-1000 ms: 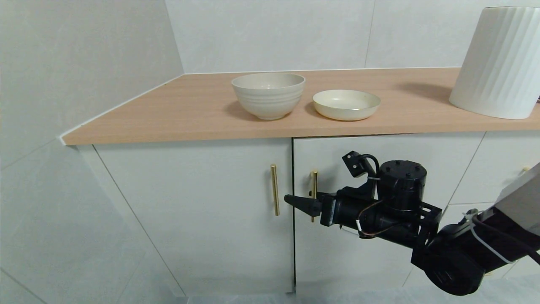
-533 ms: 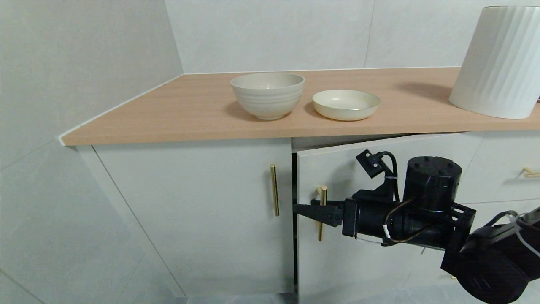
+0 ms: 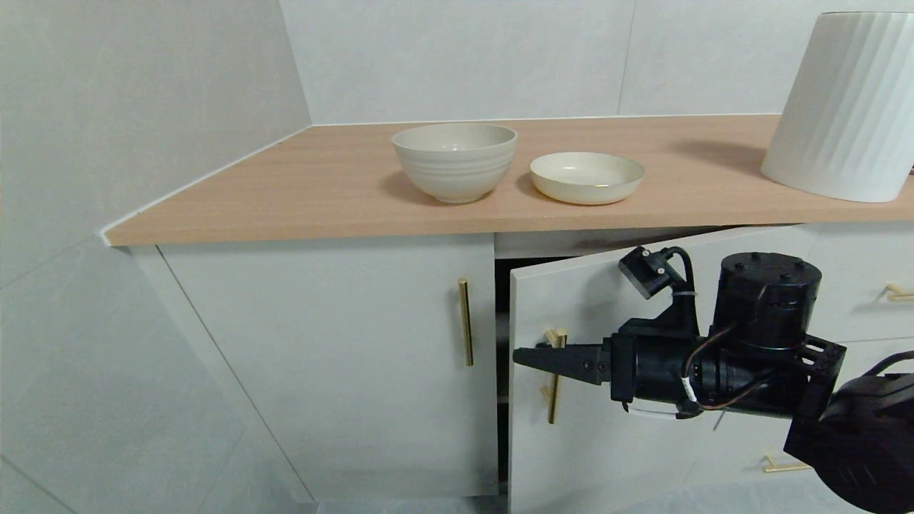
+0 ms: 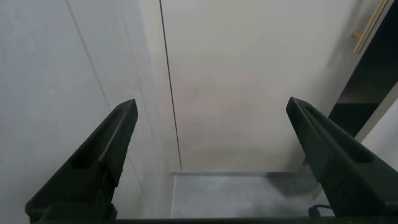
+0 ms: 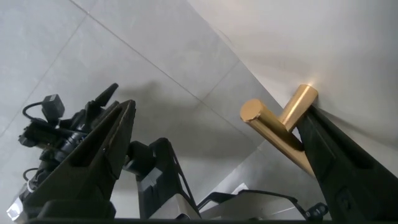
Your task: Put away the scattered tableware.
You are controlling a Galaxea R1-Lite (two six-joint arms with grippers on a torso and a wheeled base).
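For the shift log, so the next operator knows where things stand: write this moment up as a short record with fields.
tableware: bowl and shallow dish, upright, side by side on the countertop, not touching
cabinet: right door ajar, dark gap at its edge; left door shut
right gripper: open, the right door's gold handle between its fingers, close to one
left gripper: open, holding nothing
other: white ribbed container at the countertop's right end
not yet done: both pieces put away

Bright, even light; soft shadows left of bowl, plate; glint on brass handle.
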